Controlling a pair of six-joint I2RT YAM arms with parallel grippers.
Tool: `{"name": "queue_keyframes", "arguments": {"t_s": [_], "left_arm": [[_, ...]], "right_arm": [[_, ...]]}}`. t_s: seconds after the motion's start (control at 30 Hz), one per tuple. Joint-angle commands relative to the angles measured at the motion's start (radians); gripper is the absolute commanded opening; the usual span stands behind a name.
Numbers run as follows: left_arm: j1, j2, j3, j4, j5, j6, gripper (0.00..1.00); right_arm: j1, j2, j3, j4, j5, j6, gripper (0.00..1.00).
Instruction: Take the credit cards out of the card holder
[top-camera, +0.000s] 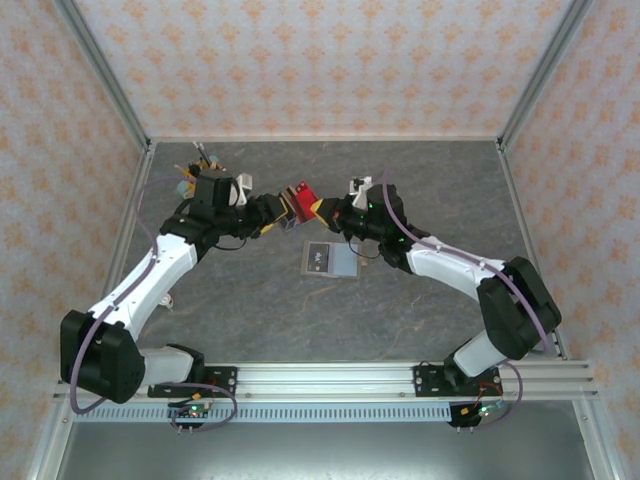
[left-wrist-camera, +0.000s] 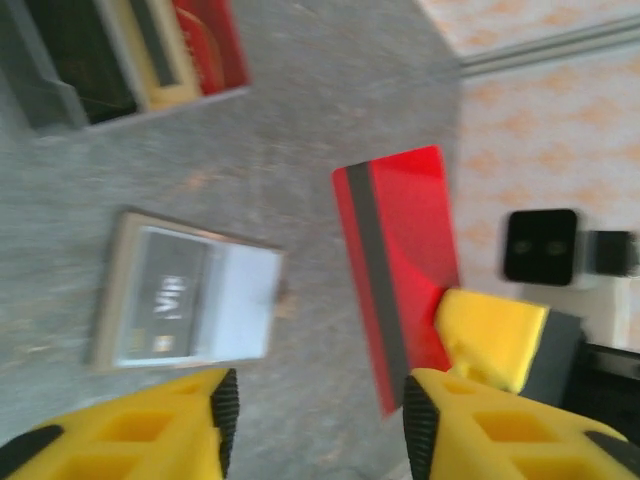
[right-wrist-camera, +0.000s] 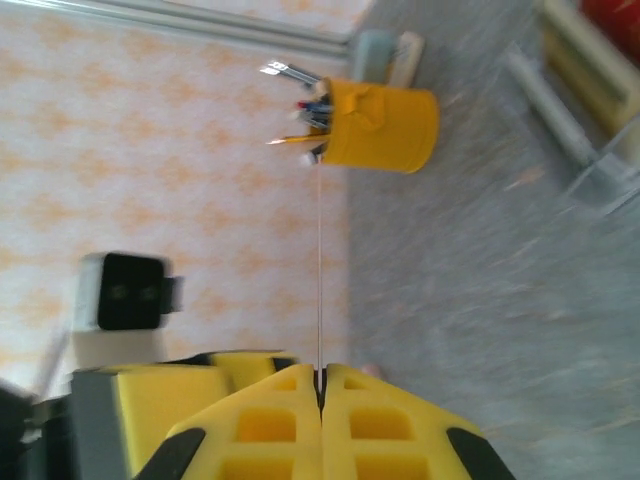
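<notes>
Risk comes first, nearest item outward. Thin grey bifold card holder (top-camera: 330, 260) lies open and flat on the grey stone-patterned desk (top-camera: 250, 310), just nearer than both hands and unrestrained. A dark card with pale lettering (left-wrist-camera: 165, 295) sits in its left half. Any pull on that card could drag the whole wallet along, since nothing pins it down.

Beyond and above it, the left hand (left-wrist-camera: 318, 410) is spread and carries nothing. The right hand (right-wrist-camera: 320, 385) is pressed together, pinching a red flat plastic card with a dark stripe (left-wrist-camera: 400, 260) by one end, clear of the desk. That grip covers a small area only. A quick swing could let the card pivot or slip out, and it would drop on or beside the wallet. The two hands stand close, so a careless move could bring them into contact.

Count, near to far:
- one card holder
- one card seen inside it; the paler half is too blurred to tell card from pocket
- two hands
- one red card, held
- one small clear upright rack (left-wrist-camera: 50, 100) with three slabs: dark, yellowish and red
- one yellow cup of pens (right-wrist-camera: 385, 125), far left of the desk
</notes>
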Motion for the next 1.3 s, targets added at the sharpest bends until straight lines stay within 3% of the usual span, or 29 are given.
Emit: {"name": "queue_keyframes", "arguments": {"t_s": [0.0,0.13,0.3,0.57,0.7,1.1,1.27], "left_arm": [[0.017,-0.054,0.043,-0.239,-0.232,0.151,0.62],[0.023,-0.083,0.024,-0.321,-0.377,0.197,0.83],[0.025,-0.103,0.009,-0.371,-0.462,0.225,0.99],[0.029,-0.081,0.027,-0.4,-0.489,0.228,1.0],[0.029,-0.055,0.028,-0.385,-0.469,0.223,1.0],[0.03,-0.014,0.023,-0.352,-0.391,0.202,1.0],[0.03,-0.013,0.015,-0.345,-0.371,0.196,1.0]], "right_arm": [[-0.002,-0.031,0.123,-0.325,0.143,-0.331,0.0],[-0.002,0.029,0.277,-0.515,0.264,-0.62,0.0],[0.009,0.161,0.432,-0.591,0.388,-0.852,0.0],[0.013,0.38,0.62,-0.583,0.476,-0.994,0.0],[0.013,0.451,0.642,-0.538,0.432,-1.011,0.0],[0.011,0.583,0.74,-0.519,0.418,-1.036,0.0],[0.01,0.606,0.761,-0.524,0.439,-1.05,0.08]]}}
